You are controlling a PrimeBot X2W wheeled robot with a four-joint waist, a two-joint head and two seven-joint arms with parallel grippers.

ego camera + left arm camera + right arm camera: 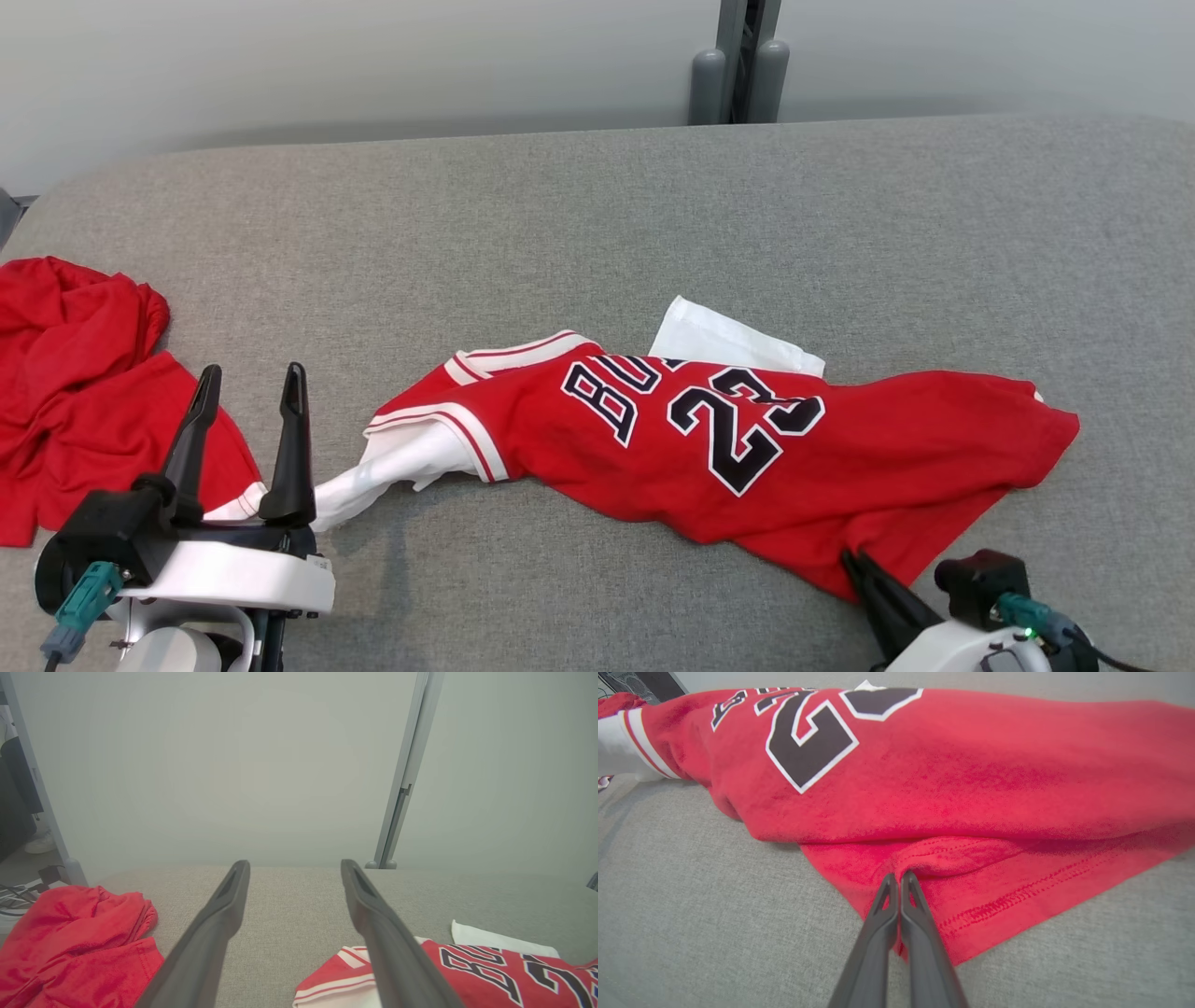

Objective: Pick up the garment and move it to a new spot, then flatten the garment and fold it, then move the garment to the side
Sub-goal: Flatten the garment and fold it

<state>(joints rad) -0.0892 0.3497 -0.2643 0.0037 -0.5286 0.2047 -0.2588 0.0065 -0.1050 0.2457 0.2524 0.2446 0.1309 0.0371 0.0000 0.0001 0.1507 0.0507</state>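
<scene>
The jersey [868,448] lies rumpled and half doubled over on the grey pad [597,215], so this looks like early going, with flattening, folding and the move aside all left to do. The right gripper [896,876] has its jaws pressed together, pinching the jersey's hem right at their tips. The left gripper [254,369] stands spread wide and empty, with the striped sleeve just right of its fingers.

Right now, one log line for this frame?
right hand: shut on jersey hem | left hand: open, free | jersey: unfolded, rumpled
</scene>
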